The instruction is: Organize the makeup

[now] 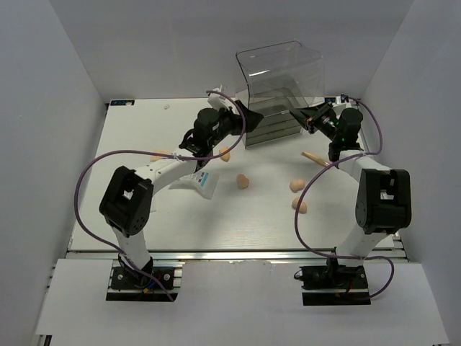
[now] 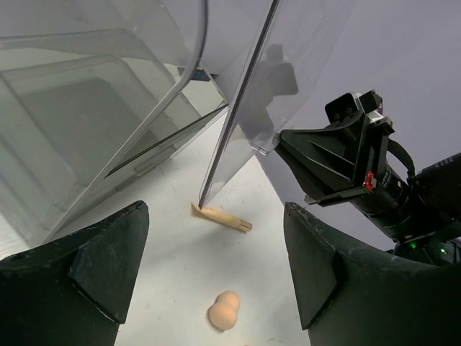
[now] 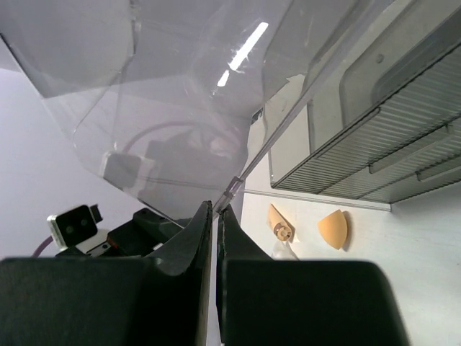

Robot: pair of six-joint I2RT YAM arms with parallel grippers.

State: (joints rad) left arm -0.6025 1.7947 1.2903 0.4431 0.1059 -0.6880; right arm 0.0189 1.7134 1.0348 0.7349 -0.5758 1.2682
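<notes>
Far left on the white table point(image 1: 144, 216): beige squeeze tube point(image 1: 160, 153), lying flat, partly hidden by the left arm. Next along, clear packet point(image 1: 204, 182) with white-blue contents, flat beside that arm's forearm. Blue print on it, too small to read. Behind and to the right, first peach sponge point(image 1: 225, 153), near the front left corner of the clear plastic drawer box point(image 1: 281, 79). Further forward, near the table's middle, second peach sponge point(image 1: 243, 181), apart from everything else.

Left gripper point(image 1: 248, 117) close against the box's left side, spread wide, gripping nothing. In its wrist view, both fingers point(image 2: 94, 274) far apart, with only table, the stick and two sponges showing between them. Contact with the box: cannot tell.

Box itself at the back centre, see-through walls above, ribbed drawers below. Seen from the right wrist under those drawers: the tube's capped end and the first peach sponge side by side, not touching.

Right of the box: right gripper point(image 1: 301, 119), fingers pressed together to a hairline slit, tips meeting the lower corner of a clear box panel. Plastic pinched or mere contact: cannot tell. In front of it, thin peach stick point(image 1: 314, 157), flat on the table, lying at an angle. Nearer still, third peach sponge point(image 1: 296, 185) and fourth peach sponge point(image 1: 300, 205), close together, not touching. All the makeup out on the table, none inside the box.
</notes>
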